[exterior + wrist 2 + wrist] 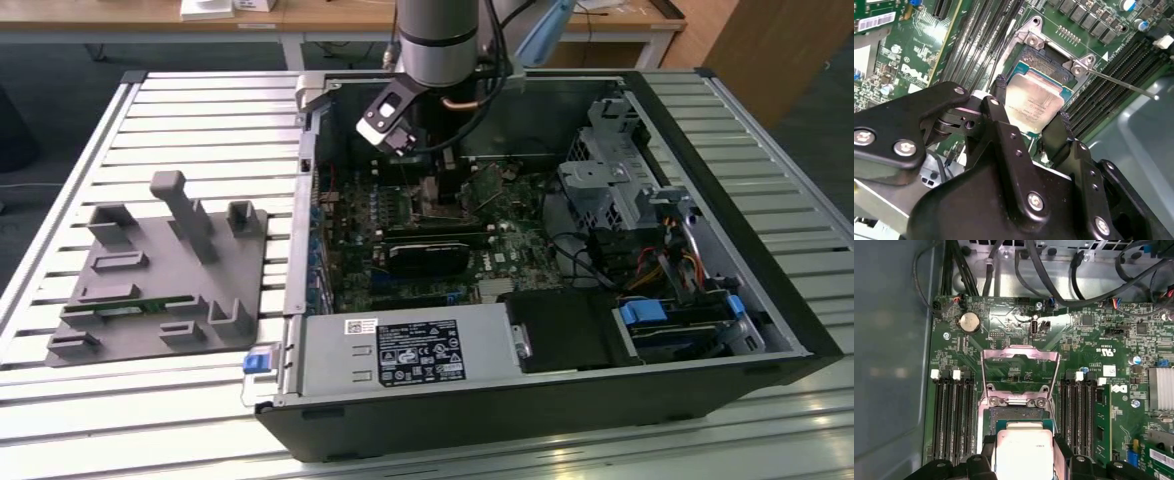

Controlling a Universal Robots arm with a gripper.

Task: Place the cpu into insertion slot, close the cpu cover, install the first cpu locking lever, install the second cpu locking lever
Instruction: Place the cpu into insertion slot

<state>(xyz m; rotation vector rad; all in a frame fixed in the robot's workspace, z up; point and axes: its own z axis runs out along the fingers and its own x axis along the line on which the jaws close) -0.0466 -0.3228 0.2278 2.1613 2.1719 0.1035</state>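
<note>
In the exterior view, the grey robot arm (438, 40) reaches down into an open black computer case (747, 300) lying on a slatted metal table (200, 110). Its black gripper (447, 168) sits low over the green motherboard (360, 235), between the case wall on the exterior view's left and the grey metal drive cage (607, 185) on its right (open room on both sides). A grey plastic fixture (160, 270) stands on the table, close beside the case.

In the second wrist view, the jaws are clamped on two opposite edges of the small flat square cpu with a pale silver top (1034, 102). It is held squarely over the dark square insertion slot with a silvery rim (1049, 54); whether it is fully seated I cannot tell. A thin silvery locking lever (1119, 82) juts out from the slot's corner, over the long black memory slots (1114, 102).

In the first wrist view, the thin silvery square-framed cpu cover (1020, 356) stands swung open beyond the slot's hinge edge, bare board showing through its window. Black cables (1054, 285) drape past the board's far edge.
</note>
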